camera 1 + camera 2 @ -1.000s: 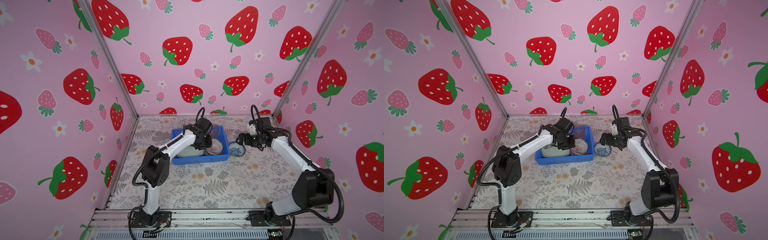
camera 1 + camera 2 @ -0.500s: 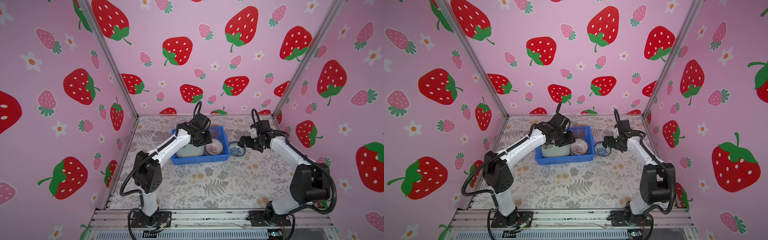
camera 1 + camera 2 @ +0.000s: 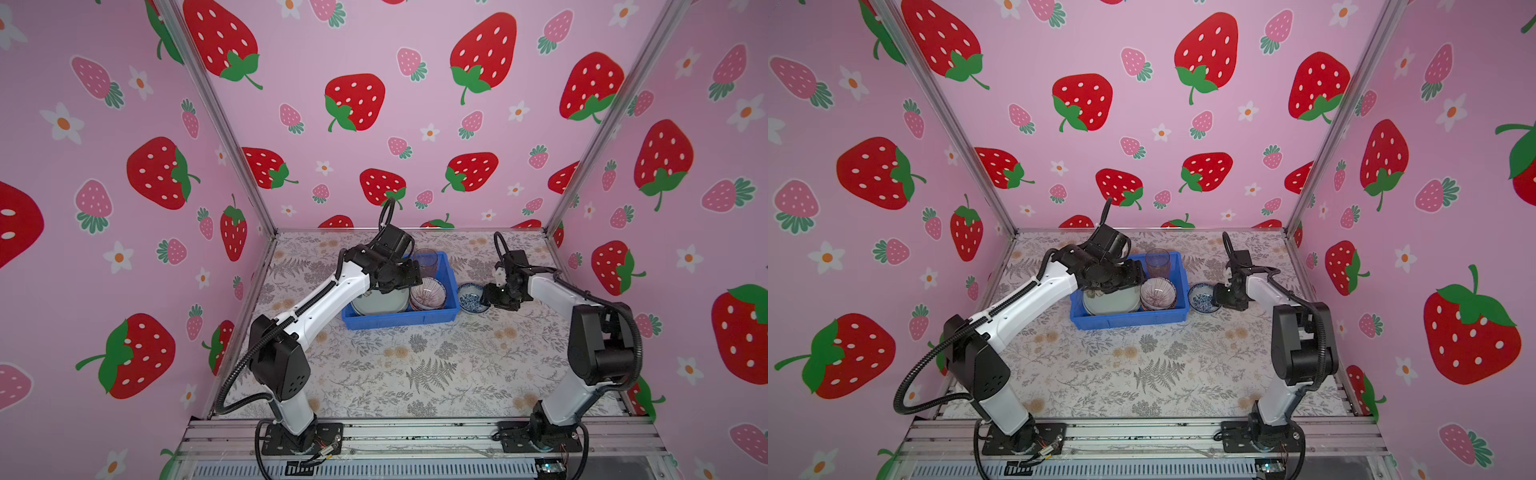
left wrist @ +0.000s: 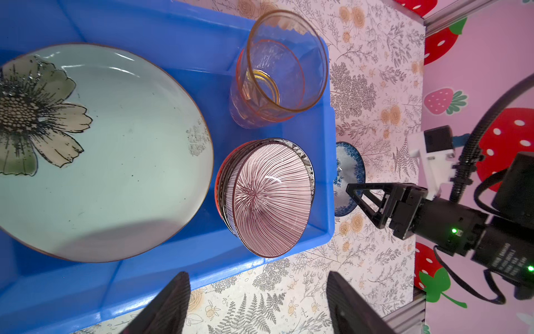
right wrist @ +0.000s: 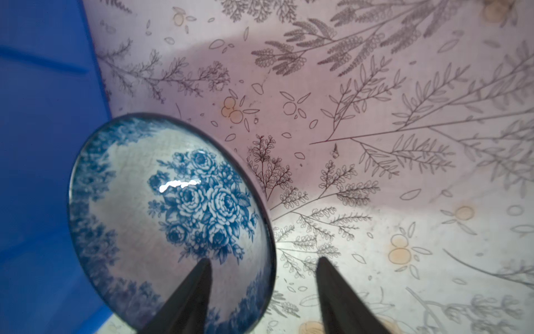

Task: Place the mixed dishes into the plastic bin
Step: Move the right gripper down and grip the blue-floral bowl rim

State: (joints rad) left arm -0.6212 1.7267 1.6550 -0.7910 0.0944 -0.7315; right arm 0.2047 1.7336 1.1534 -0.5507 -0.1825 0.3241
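The plastic bin (image 3: pixel 399 321) (image 3: pixel 1128 321) (image 4: pixel 161 31) holds a pale green flower plate (image 3: pixel 380 301) (image 3: pixel 1111 302) (image 4: pixel 121 156), a tilted stack of striped bowls (image 3: pixel 428 293) (image 3: pixel 1158 293) (image 4: pixel 271 199) and a clear glass tumbler (image 3: pixel 426 262) (image 3: pixel 1158 262) (image 4: pixel 278 72). My left gripper (image 3: pixel 413 275) (image 3: pixel 1136 276) (image 4: pixel 257 279) hangs over the bin, open and empty. A blue-white bowl (image 3: pixel 469 297) (image 3: pixel 1201 297) (image 4: pixel 348 170) (image 5: pixel 161 214) sits on the cloth right of the bin. My right gripper (image 3: pixel 486 295) (image 3: pixel 1217 296) (image 5: pixel 263 264) straddles its rim, one finger inside and one outside, with gaps showing.
A floral cloth (image 3: pixel 415 365) (image 3: pixel 1142 365) covers the table. Pink strawberry walls close in the back and both sides. The bin's right wall (image 5: pixel 43 144) stands close beside the blue-white bowl.
My left gripper has opened and drawn back from the striped bowls in the bin. My right gripper has come down over the blue-white bowl's rim and its jaws have narrowed.
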